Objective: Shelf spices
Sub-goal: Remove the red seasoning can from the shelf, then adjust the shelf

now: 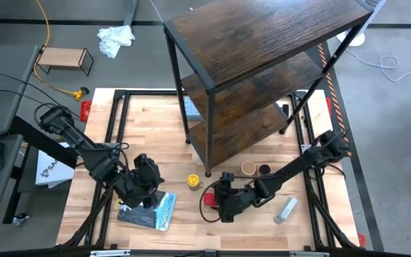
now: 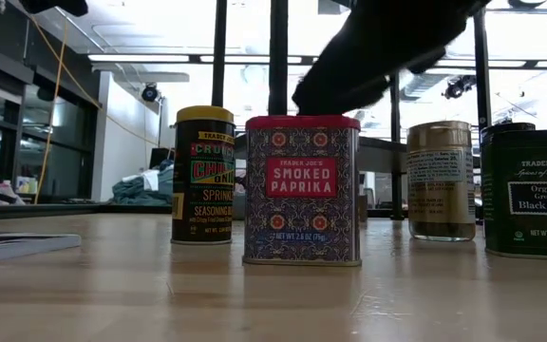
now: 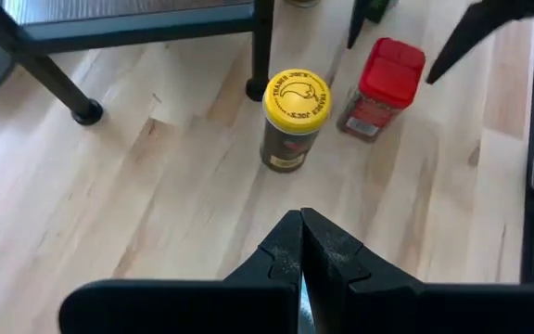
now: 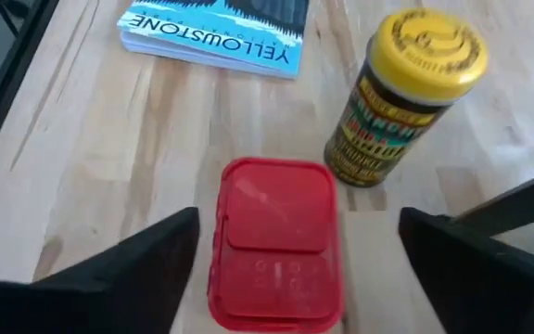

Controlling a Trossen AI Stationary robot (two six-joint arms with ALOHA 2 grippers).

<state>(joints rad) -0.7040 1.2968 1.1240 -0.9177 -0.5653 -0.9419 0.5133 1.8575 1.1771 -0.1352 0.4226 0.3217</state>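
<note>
So, left to right: the left gripper hangs over the blue Yellowstone booklet with its fingers pressed together, holding nothing. Next comes the yellow-lidded dark spice jar, standing upright on the light wooden table. Just right of that sits the red rectangular paprika tin, and the right gripper is poised directly above it, fingers spread wide either side, not touching yet. The tin stands upright, so a straight drop looks right. The right arm is clearly nearer. The dark wood-grain shelf waits behind.
</note>
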